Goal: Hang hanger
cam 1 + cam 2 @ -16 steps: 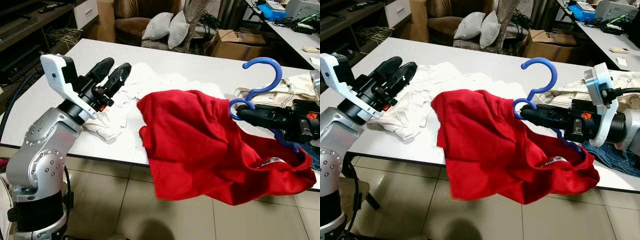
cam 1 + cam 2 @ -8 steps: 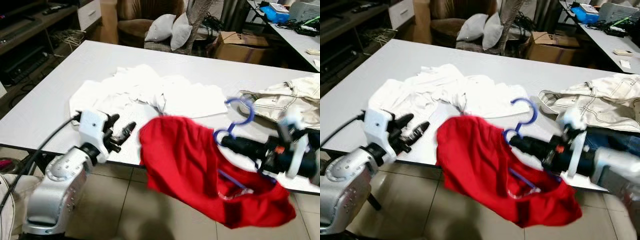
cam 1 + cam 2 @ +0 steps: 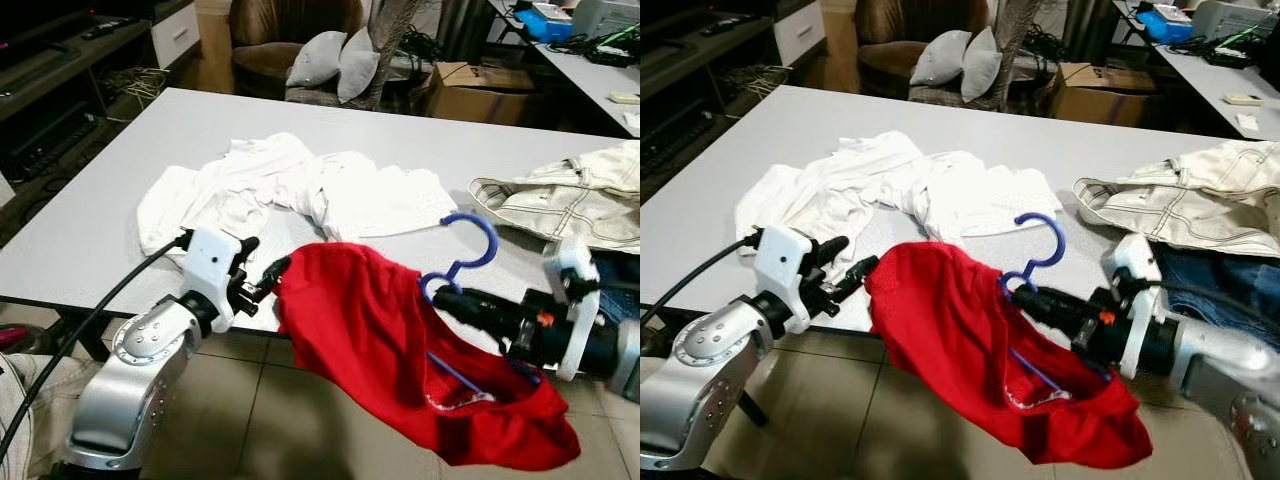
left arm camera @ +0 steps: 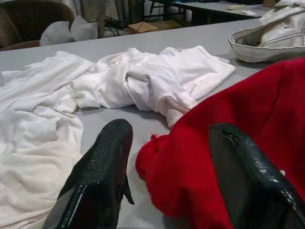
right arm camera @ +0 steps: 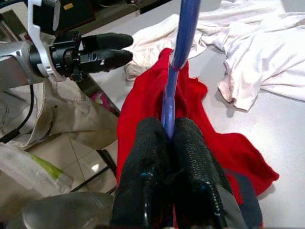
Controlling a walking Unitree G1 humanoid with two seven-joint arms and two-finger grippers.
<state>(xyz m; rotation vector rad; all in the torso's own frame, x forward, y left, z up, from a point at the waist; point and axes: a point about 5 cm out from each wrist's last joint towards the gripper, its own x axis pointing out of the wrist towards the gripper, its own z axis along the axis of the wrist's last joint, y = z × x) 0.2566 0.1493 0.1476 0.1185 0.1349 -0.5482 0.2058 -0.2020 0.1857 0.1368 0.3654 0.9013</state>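
Observation:
A red shirt (image 3: 370,330) hangs on a blue hanger (image 3: 468,250) off the front edge of the white table (image 3: 90,210). My right gripper (image 3: 452,300) is shut on the hanger's neck just below the hook. The right wrist view shows both fingers (image 5: 147,157) pressed around the blue hanger's stem (image 5: 180,52). My left gripper (image 3: 262,268) is open at the shirt's left edge. In the left wrist view the red shirt's hem (image 4: 190,167) bulges between the two spread fingers (image 4: 105,162). Most of the hanger's frame is hidden inside the shirt.
A heap of white clothes (image 3: 300,185) lies mid-table, behind the left gripper. A beige jacket (image 3: 570,195) and jeans (image 3: 615,290) lie at the right. Beyond the table stand an armchair with cushions (image 3: 320,55) and a cardboard box (image 3: 470,90). Tiled floor lies below the front edge.
My left gripper dropped from above the white clothes to the table's front edge and moved right to the shirt's hem. The right gripper lowered the hanger, and the shirt now hangs off the table.

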